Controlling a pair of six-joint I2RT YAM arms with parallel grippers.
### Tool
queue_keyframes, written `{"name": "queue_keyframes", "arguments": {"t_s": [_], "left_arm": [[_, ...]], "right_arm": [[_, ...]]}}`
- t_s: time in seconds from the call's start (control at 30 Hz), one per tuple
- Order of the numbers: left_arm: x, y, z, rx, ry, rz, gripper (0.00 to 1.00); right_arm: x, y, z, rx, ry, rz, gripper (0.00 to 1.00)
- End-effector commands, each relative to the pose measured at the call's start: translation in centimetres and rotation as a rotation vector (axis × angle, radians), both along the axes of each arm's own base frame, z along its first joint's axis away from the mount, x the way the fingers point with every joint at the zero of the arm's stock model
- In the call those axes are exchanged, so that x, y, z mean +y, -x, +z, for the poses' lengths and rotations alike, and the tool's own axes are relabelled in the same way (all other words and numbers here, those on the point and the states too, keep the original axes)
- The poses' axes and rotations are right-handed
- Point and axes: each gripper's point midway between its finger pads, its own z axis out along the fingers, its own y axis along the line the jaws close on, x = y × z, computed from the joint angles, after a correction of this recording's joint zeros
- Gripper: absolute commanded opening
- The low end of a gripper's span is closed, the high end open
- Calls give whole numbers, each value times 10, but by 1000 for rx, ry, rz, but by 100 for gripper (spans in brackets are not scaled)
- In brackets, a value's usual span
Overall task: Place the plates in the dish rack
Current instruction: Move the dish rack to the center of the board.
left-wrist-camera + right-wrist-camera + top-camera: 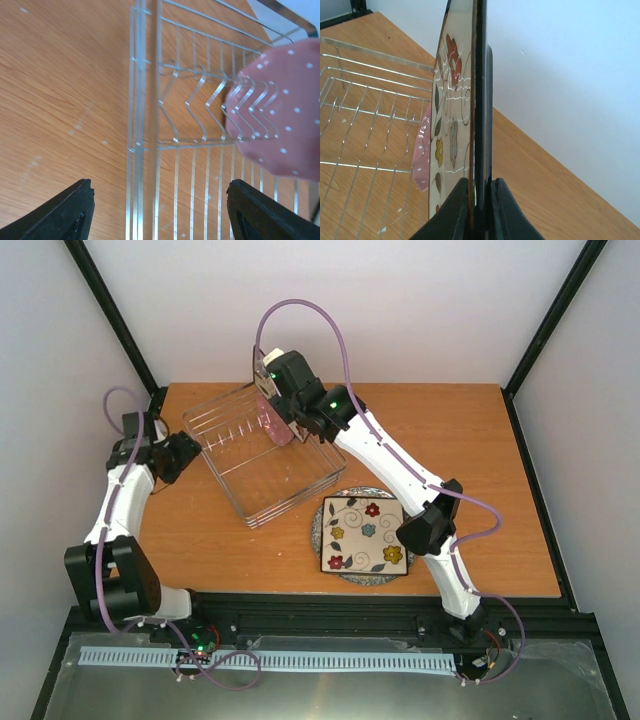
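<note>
The silver wire dish rack (pixel 262 458) lies on the table's left half. A pink white-dotted plate (pixel 277 422) stands on edge in its tines and shows in the left wrist view (pixel 285 130) and the right wrist view (pixel 422 160). My right gripper (pixel 284 400) is shut on a square cream flowered plate (pixel 454 125) with a dark rim, held upright over the rack's far side, beside the pink plate. A second square flowered plate (pixel 365 533) lies on the round grey speckled plate (pixel 365 579). My left gripper (pixel 190 452) is open and empty, straddling the rack's left edge (pixel 145 100).
The wooden table (pixel 480 490) is ringed by white walls and black frame posts. The stacked plates lie near the front edge, close to the right arm's elbow (pixel 430 525). The rack sits at an angle to the table.
</note>
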Motion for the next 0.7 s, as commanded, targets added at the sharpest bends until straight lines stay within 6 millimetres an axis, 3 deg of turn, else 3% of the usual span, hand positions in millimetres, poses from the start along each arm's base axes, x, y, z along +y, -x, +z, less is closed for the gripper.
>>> {"name": "queue_keyframes", "arguments": {"t_s": [0.0, 0.23, 0.67], "left_arm": [[33, -7, 11, -46, -56, 14, 70], [34, -24, -9, -18, -83, -86, 61], [31, -67, 4, -130, -70, -165, 46]], "right_arm": [[4, -1, 89, -197, -229, -7, 3], [6, 7, 96, -173, -277, 24, 3], [7, 20, 96, -143, -275, 50, 3]]}}
